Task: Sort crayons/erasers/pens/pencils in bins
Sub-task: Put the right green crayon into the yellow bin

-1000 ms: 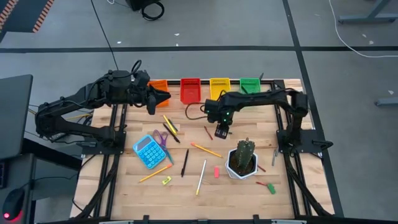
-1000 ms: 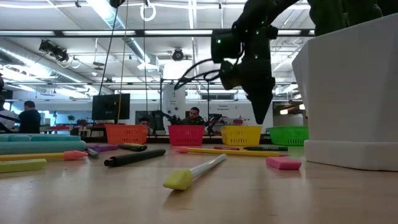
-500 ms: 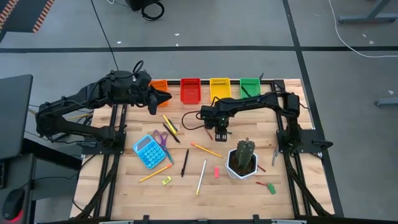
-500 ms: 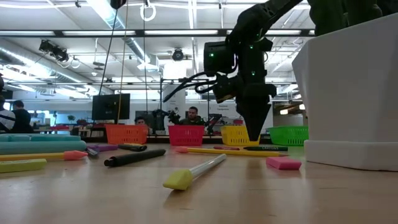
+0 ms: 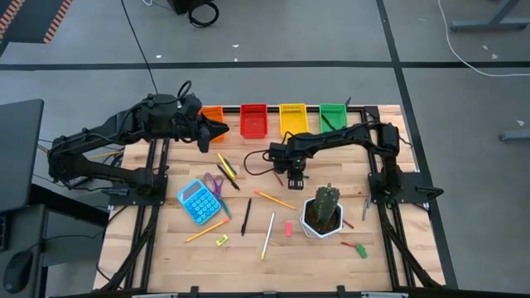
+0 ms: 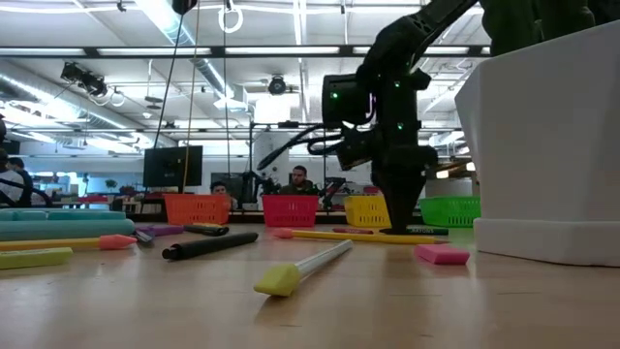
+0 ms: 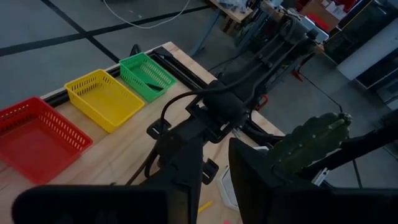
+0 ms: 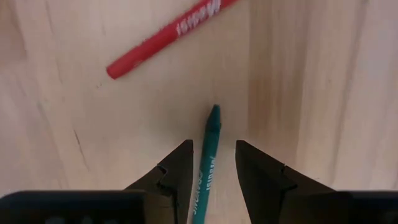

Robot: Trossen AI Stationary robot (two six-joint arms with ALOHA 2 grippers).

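High view: right gripper (image 5: 294, 180) down at mid-table, between the yellow bin (image 5: 292, 116) and the cactus pot (image 5: 323, 217); left gripper (image 5: 217, 130) waiting near the orange bin (image 5: 210, 112); red bin (image 5: 253, 119) and green bin (image 5: 333, 112) completing the row along the far edge; pencils, pens and erasers scattered loose around the blue calculator (image 5: 196, 201)

Low view: right gripper (image 6: 396, 225) lowered to the tabletop, tips at the wood beside a long yellow pencil (image 6: 339, 236)

Left wrist view: own fingers parted on nothing, looking out across the bins toward the other arm

Right wrist view: fingers (image 8: 176, 171) spread apart and straddling a green crayon (image 8: 208, 157), one either side, not yet clamped; a red crayon (image 8: 168, 38) lying well clear beyond

Step in hand, by judgement: pick-up of the green crayon. Next needed: pinch squarely across the thin stick, lift straight, carry to whichever bin takes crayons
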